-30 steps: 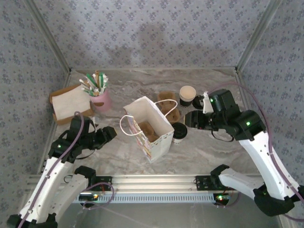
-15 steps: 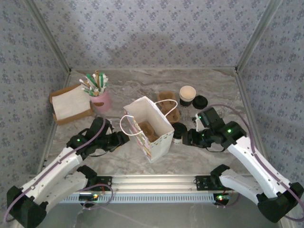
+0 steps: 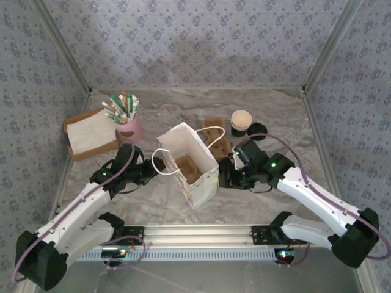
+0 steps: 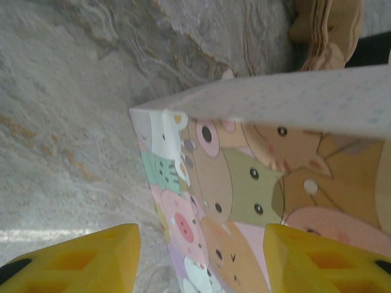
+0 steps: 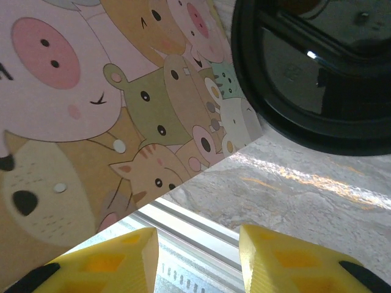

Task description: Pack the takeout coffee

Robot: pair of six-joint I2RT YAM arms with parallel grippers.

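Observation:
The takeout coffee shows in the right wrist view as a round black lid [image 5: 305,67], right beside the printed paper bag [image 5: 91,91]. From above, my right gripper [image 3: 223,178] covers that cup at the bag's right side. Its yellow fingers [image 5: 287,262] are open, with only table and rail between them [image 5: 198,256]. The white bag [image 3: 201,186] stands open-topped at centre with a brown carrier inside. My left gripper [image 3: 154,171] is at the bag's left side, by the handle. It is open, and the bag's animal-print corner [image 4: 244,183] lies just ahead of the gap [image 4: 201,262].
A lidless white cup [image 3: 241,120] and a loose black lid [image 3: 259,129] sit behind the right arm. A brown cup carrier [image 3: 215,129] is behind the bag. A pink cup of sticks [image 3: 129,127] and a brown napkin box [image 3: 91,133] stand at back left. A metal rail [image 3: 201,235] runs along the near edge.
Both arms have closed in on the bag. The right gripper came left and down over the lidded cup. The left gripper swung right to the bag's left side.

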